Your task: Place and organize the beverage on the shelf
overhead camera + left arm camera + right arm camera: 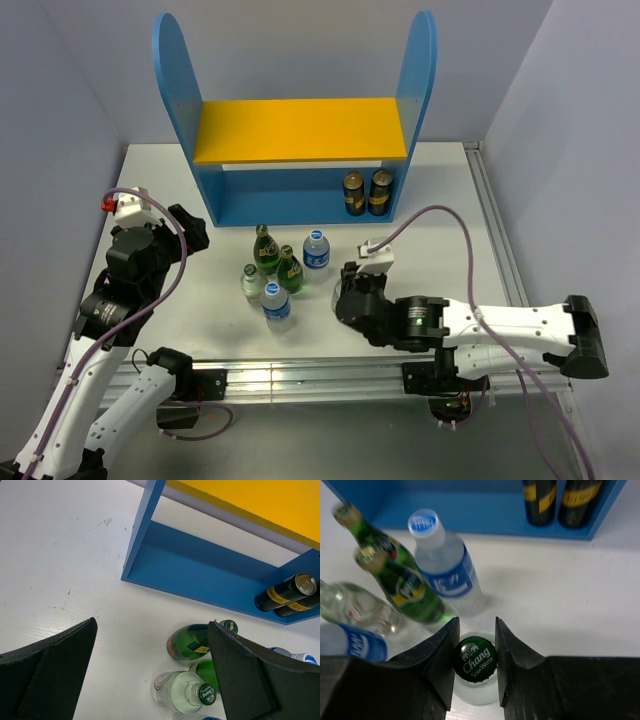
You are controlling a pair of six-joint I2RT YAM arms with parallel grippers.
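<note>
Stock count
We find two green bottles (pixel 265 250), two water bottles (pixel 316 248), two clear bottles (pixel 249 281), two dark cans (pixel 353 192), one shelf (pixel 300 130).

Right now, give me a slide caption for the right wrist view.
Right fingers pinch a green-capped Chang soda water bottle, other bottles beside it, blue shelf ahead.

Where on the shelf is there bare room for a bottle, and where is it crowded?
Free: the whole yellow upper board; the lower board left of the two dark bottles at its right end. Crowded: the bottle cluster before the shelf, left of the right gripper.
</note>
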